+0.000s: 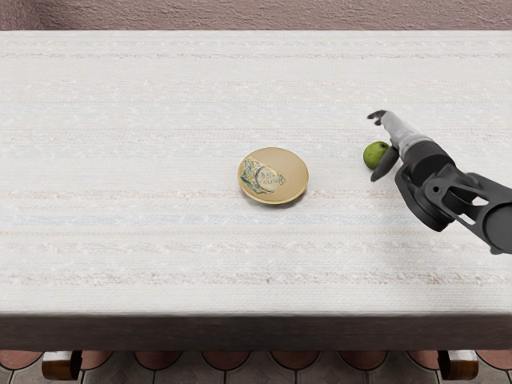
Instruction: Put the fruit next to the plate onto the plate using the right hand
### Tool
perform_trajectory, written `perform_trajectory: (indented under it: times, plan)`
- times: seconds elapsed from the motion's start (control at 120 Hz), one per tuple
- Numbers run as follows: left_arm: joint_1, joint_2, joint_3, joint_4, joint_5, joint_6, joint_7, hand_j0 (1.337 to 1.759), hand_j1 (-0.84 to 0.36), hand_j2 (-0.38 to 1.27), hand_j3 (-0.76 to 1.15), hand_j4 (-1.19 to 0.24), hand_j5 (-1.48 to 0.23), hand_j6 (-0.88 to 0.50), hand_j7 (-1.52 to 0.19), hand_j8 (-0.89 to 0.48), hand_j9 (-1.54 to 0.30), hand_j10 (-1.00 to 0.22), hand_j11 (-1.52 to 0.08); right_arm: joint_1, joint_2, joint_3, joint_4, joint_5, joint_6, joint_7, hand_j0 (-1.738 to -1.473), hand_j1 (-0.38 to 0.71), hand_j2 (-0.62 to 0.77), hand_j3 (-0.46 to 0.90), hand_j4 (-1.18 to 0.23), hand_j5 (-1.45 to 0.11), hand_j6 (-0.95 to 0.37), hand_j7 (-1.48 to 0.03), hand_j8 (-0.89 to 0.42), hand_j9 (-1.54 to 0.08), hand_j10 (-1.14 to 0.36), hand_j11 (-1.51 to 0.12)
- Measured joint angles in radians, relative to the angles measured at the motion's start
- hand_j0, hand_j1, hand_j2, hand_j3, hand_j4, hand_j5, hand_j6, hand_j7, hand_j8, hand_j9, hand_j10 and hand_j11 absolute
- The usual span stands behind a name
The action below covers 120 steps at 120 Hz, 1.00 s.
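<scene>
One head cam only, above near edge, angled down across table [144, 88], wide.

Plates: one plate [292, 164], yellow with a printed motif.
Fruits: one green fruit [375, 154], to the right of the plate and apart from it.
Hands: one, the right hand [398, 138], beyond the fruit from the plate.
Tables: one table [120, 120], beneath the plate.
Wooden feet [60, 364]: two, below the plate, under the table's near edge.
</scene>
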Motion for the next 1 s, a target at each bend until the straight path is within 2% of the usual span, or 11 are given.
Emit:
perform_trajectory:
  times: [0.467, 0.642, 0.792, 0.917, 1.0]
  plan:
    - [0.0, 0.0, 0.0, 0.0, 0.0, 0.0, 0.0, 1.658, 0.34, 0.0, 0.0, 0.0, -0.01, 0.0, -0.01, 0.0, -0.01, 0.0, -0.01, -0.017, 0.0, 0.004, -0.002, 0.02, 0.001, 0.0, -1.658, 0.06, -0.07, 0.0, -0.35, -0.45, -0.35, -0.45, -0.35, -0.45, -0.35, -0.45]
    - [0.0, 0.0, 0.0, 0.0, 0.0, 0.0, 0.0, 1.658, 0.34, 0.0, 0.0, 0.0, -0.01, 0.0, -0.01, 0.0, -0.01, 0.0, -0.01, -0.023, 0.001, 0.005, -0.002, 0.018, 0.001, 0.0, -1.658, 0.11, -0.07, 0.0, -0.4, -0.5, -0.39, -0.51, -0.32, -0.51, -0.4, -0.51]
    - [0.0, 0.0, 0.0, 0.0, 0.0, 0.0, 0.0, 1.658, 0.34, 0.0, 0.0, 0.0, -0.01, 0.0, -0.01, 0.0, -0.01, 0.0, -0.01, -0.025, 0.0, 0.005, -0.001, 0.031, 0.0, 0.0, -1.657, 0.18, -0.07, 0.0, -0.5, -0.54, -0.4, -0.59, -0.29, -0.57, -0.47, -0.58]
    - [0.0, 0.0, 0.0, 0.0, 0.0, 0.0, 0.0, 1.658, 0.34, 0.0, 0.0, 0.0, -0.01, 0.0, -0.01, 0.0, -0.01, 0.0, -0.01, -0.025, 0.001, 0.004, 0.0, 0.052, -0.001, -0.001, -1.652, 0.21, -0.05, -0.01, -0.62, -0.53, -0.35, -0.65, -0.28, -0.58, -0.45, -0.6]
    - [0.0, 0.0, 0.0, 0.0, 0.0, 0.0, 0.0, 1.658, 0.34, 0.0, 0.0, 0.0, -0.01, 0.0, -0.01, 0.0, -0.01, 0.0, -0.01, -0.025, 0.001, 0.003, 0.0, 0.063, 0.0, -0.001, -1.652, 0.24, -0.05, 0.0, -0.67, -0.54, -0.41, -0.69, -0.33, -0.62, -0.51, -0.64]
